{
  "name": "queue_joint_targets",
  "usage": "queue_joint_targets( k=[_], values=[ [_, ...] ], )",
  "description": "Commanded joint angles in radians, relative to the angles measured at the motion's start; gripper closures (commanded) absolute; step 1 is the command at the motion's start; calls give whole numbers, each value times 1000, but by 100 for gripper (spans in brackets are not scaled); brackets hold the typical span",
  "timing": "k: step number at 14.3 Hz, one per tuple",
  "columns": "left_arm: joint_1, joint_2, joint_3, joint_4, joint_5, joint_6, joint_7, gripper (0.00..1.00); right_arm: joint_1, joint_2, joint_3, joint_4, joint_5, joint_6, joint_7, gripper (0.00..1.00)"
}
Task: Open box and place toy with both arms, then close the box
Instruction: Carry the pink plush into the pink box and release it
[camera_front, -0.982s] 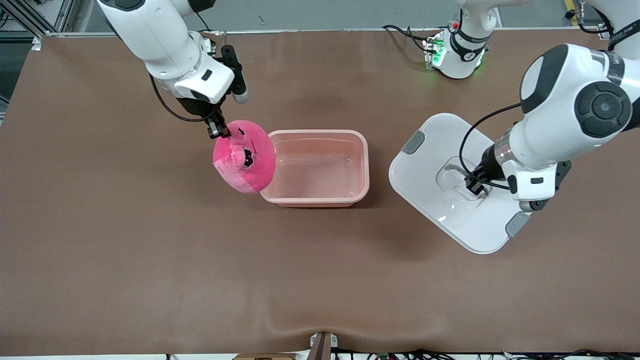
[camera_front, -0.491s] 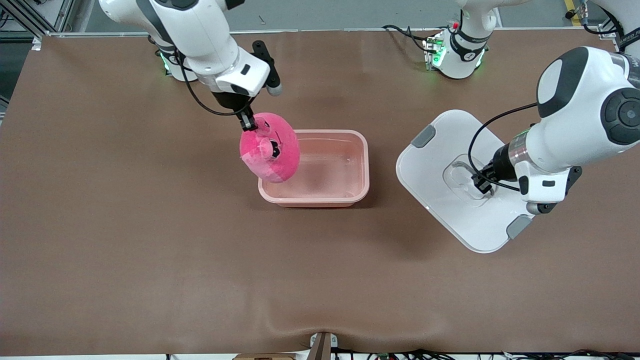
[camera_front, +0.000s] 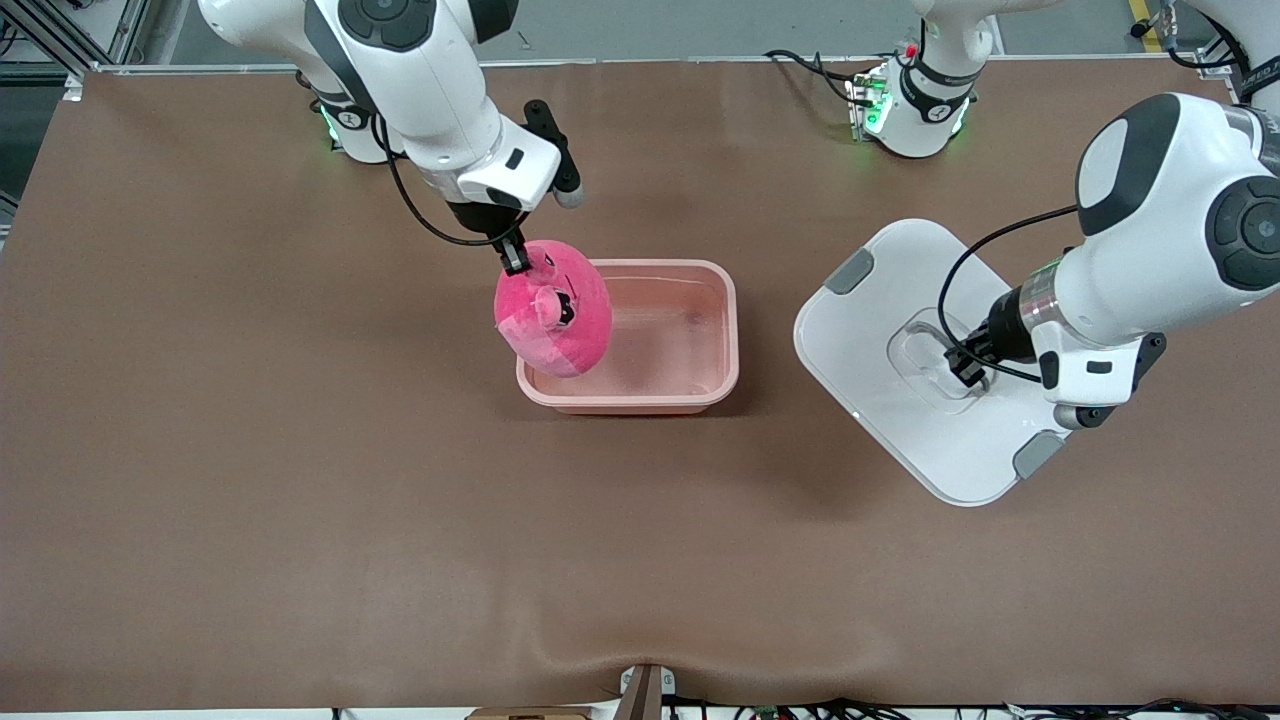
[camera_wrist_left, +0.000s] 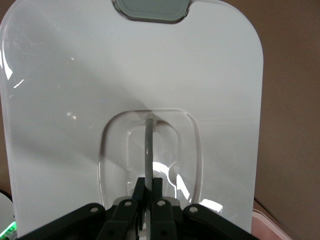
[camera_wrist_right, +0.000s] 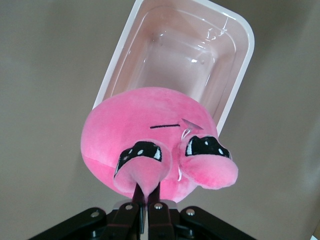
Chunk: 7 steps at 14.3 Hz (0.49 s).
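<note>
Presently, plush toy (camera_front: 553, 312): hot-pink, hung by one eye bulge from the right hand (camera_front: 515, 258), fingers clamped tight; it hangs over the tub's end toward the right arm.
Tub (camera_front: 700, 395): pale pink, open, empty, mid-surface (camera_front: 250, 450).
Lid (camera_front: 880, 400): white, grey clips, beside the tub toward the left arm's end; left hand (camera_front: 968, 368) pinched shut on its clear handle.
Technique: carry the toy to the tub's middle, lower, then release.
Change: toy has travelled from beside the tub to over it; lid barely shifted.
</note>
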<state>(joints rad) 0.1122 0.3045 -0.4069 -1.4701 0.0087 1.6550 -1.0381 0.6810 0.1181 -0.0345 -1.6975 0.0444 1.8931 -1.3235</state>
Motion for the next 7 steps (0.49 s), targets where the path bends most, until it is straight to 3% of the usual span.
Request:
queue_joint_targets(
  k=[1, 5, 6, 7],
  values=[
    [17, -27, -7, -7, -19, -17, 24, 100, 14, 3, -12, 4, 11, 11, 6, 100],
    [17, -30, -7, -7, -19, -17, 21, 100, 29, 6, -13, 7, 0, 8, 6, 100],
    [17, -30, -7, -7, -19, -17, 18, 100, 29, 8, -13, 7, 0, 8, 6, 83],
    [17, -30, -7, -7, -19, -17, 13, 100, 28, 9, -13, 5, 0, 9, 4, 55]
  ],
)
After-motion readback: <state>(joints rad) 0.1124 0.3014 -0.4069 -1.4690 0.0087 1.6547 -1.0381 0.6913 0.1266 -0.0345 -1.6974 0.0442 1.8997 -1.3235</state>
